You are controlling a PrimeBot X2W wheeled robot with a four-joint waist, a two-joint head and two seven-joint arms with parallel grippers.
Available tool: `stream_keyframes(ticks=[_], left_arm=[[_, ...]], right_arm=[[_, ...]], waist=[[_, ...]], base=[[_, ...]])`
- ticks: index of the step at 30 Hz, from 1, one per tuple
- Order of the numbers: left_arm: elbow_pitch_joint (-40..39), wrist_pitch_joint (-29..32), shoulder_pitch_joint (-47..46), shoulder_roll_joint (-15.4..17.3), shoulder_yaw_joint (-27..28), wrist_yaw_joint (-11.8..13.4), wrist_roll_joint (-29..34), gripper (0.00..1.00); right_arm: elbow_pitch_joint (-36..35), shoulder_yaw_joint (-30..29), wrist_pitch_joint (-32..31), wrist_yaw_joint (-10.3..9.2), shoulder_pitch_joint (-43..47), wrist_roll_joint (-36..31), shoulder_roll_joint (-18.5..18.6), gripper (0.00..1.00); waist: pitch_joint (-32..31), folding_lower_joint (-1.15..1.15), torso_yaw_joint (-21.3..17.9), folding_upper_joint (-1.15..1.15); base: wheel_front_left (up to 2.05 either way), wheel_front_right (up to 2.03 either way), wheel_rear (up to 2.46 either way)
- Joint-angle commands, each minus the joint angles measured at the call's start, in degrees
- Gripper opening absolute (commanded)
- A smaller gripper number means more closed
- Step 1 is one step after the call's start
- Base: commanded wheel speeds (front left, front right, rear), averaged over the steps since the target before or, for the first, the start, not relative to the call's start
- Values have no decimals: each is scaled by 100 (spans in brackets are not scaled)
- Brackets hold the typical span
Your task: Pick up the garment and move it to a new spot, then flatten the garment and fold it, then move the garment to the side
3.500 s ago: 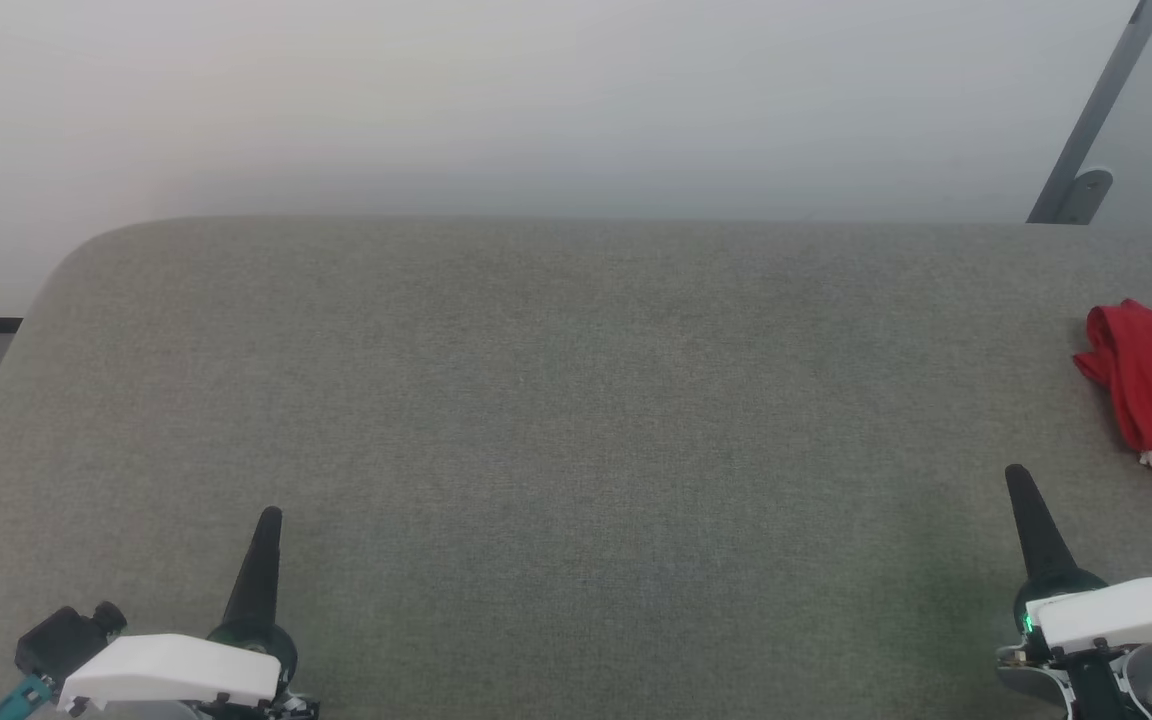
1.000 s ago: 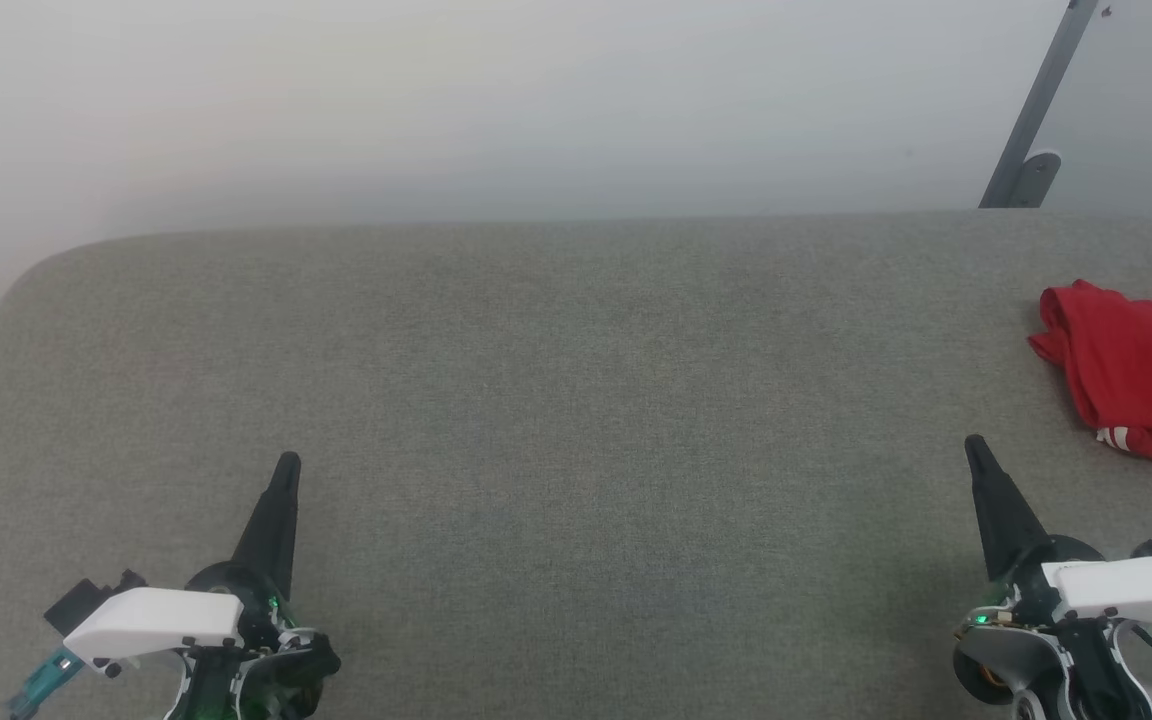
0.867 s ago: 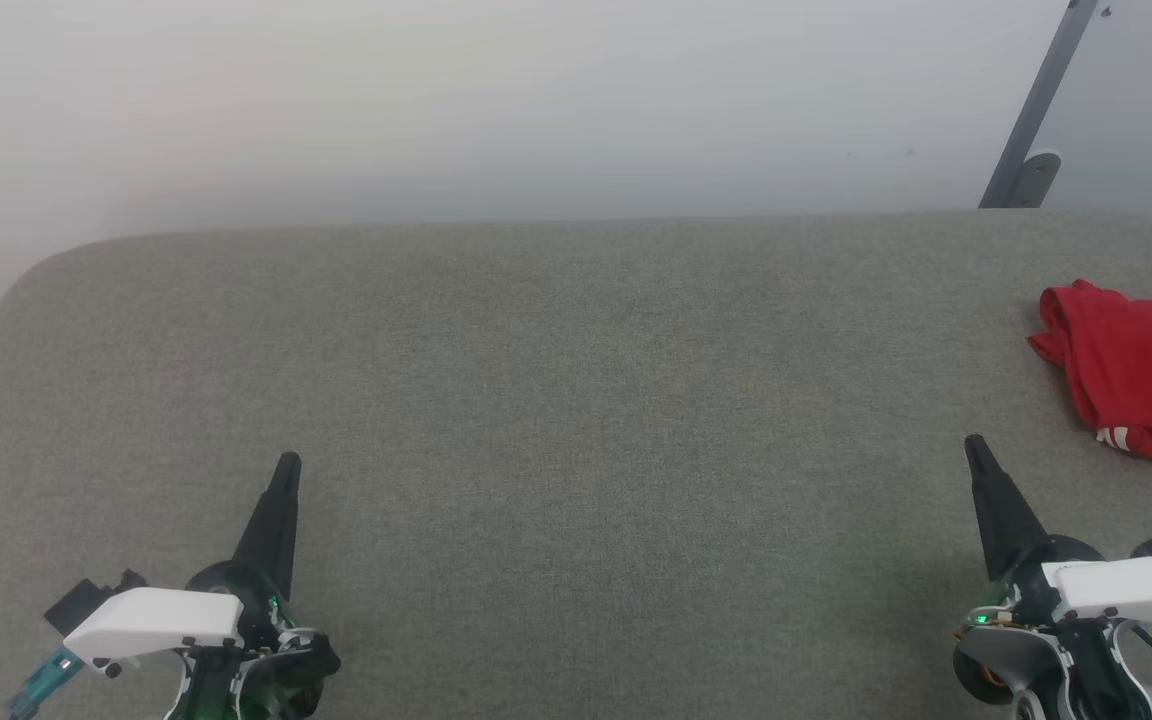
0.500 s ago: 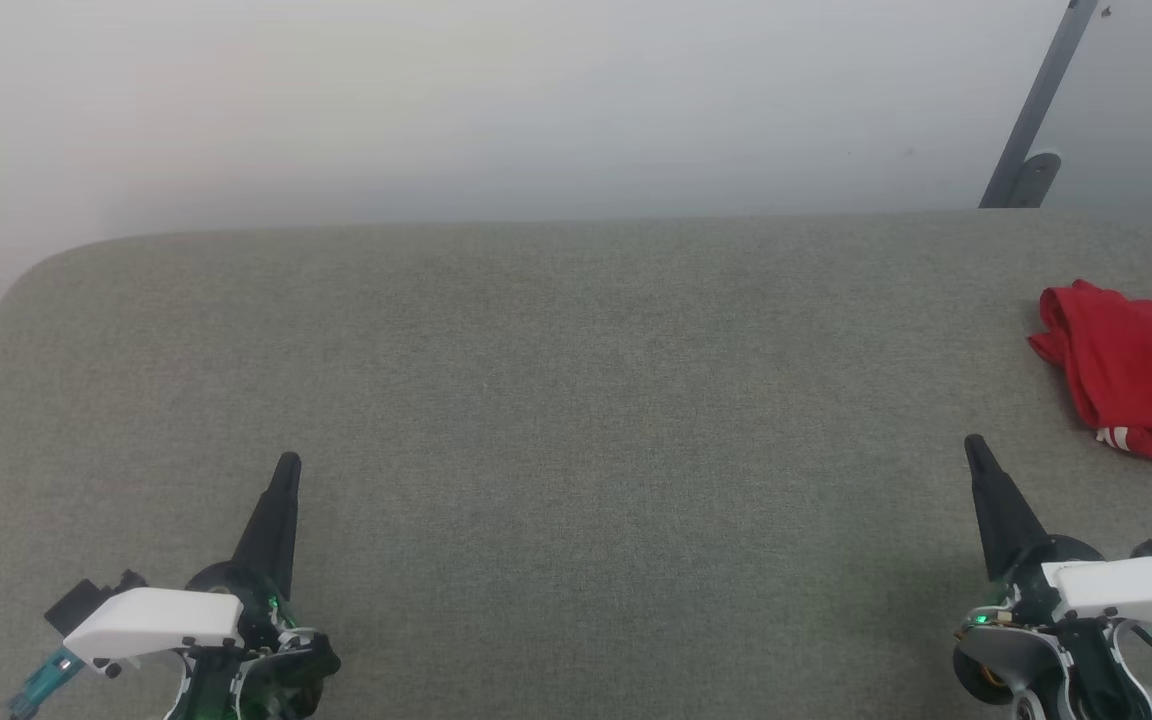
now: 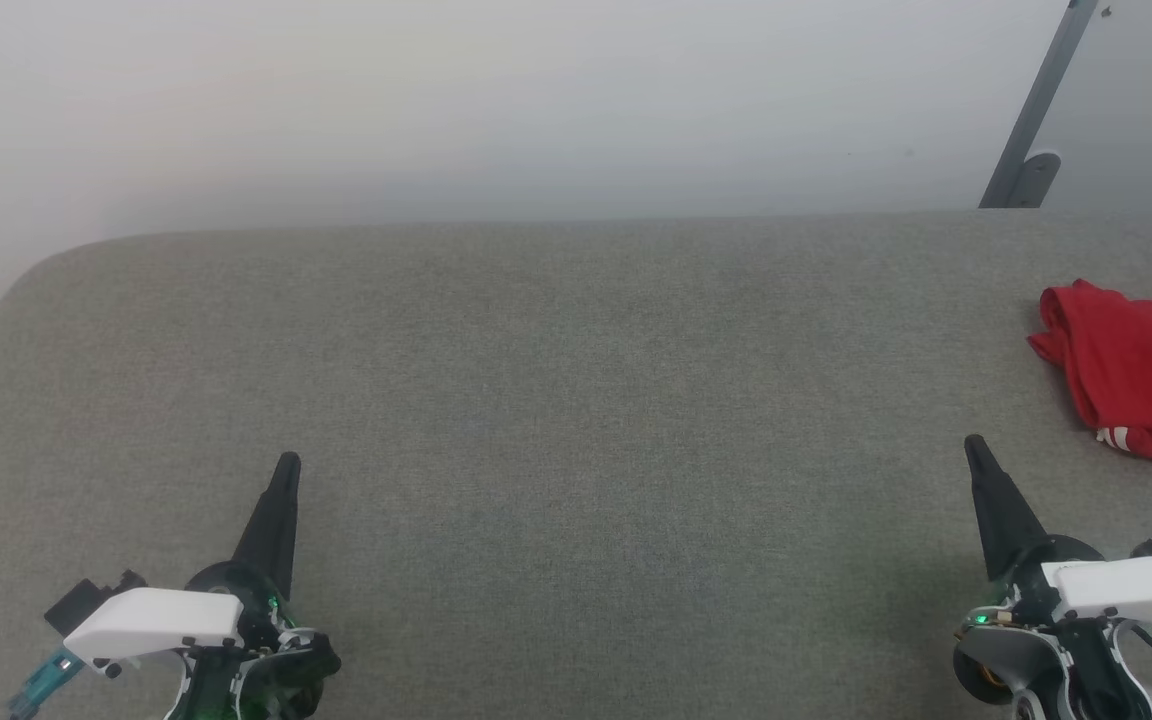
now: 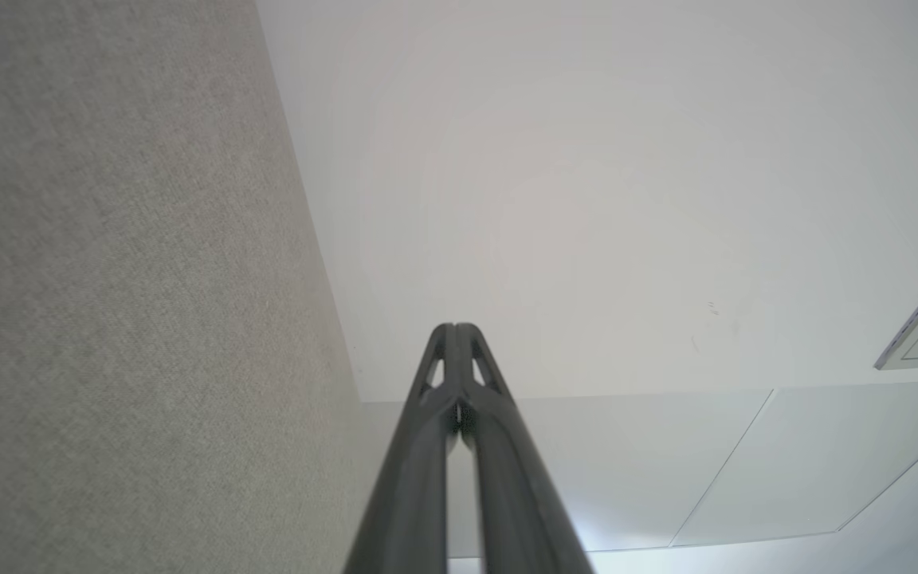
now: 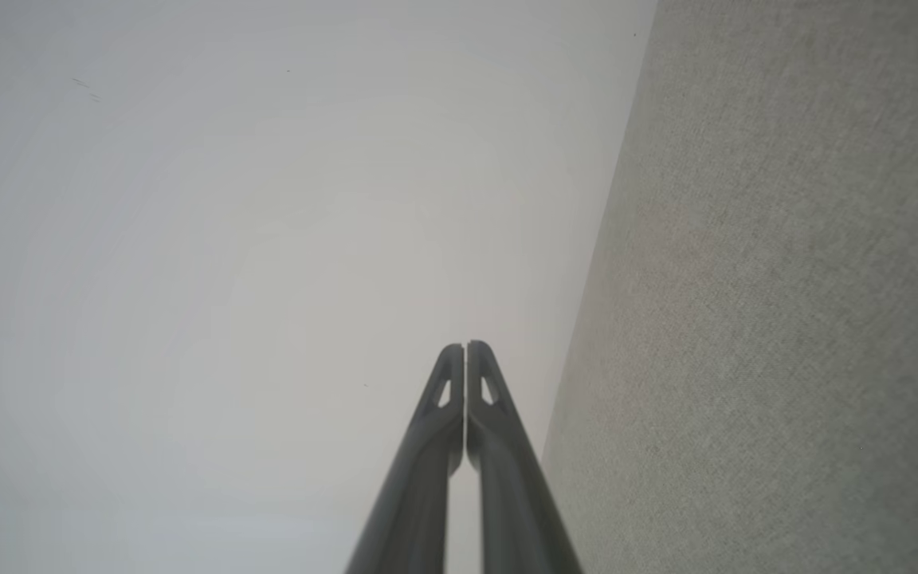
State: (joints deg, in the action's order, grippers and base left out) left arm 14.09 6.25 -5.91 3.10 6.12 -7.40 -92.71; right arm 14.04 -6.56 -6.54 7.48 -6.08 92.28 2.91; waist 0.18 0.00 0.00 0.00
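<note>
Dark tapered fingers [image 5: 271, 520], white covers [image 5: 151, 620], green lights [image 5: 979, 620]

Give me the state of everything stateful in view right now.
garment: folded bundle at the right of the grey surface, partly out of frame, not held.
left gripper: shut, empty, far from the garment.
right gripper: shut, empty, near the garment but apart from it.

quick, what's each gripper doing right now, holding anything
Left gripper: closed, holding nothing.
Right gripper: closed, holding nothing; the red garment lies apart from it, untouched.
</note>
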Motion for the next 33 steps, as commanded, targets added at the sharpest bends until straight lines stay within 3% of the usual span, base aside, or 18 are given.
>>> stream_keyframes(ticks=[1, 33], left_arm=[[0, 29, -67, -7, 27, -16, 11, 0], [0, 31, -69, -17, 38, -16, 25, 0]], right_arm=[[7, 7, -11, 3, -33, 24, -16, 0], [6, 8, -11, 2, -32, 25, -16, 0]], waist=[[0, 0, 0, 0], [0, 0, 0, 0]], base=[[0, 0, 0], [0, 0, 0]])
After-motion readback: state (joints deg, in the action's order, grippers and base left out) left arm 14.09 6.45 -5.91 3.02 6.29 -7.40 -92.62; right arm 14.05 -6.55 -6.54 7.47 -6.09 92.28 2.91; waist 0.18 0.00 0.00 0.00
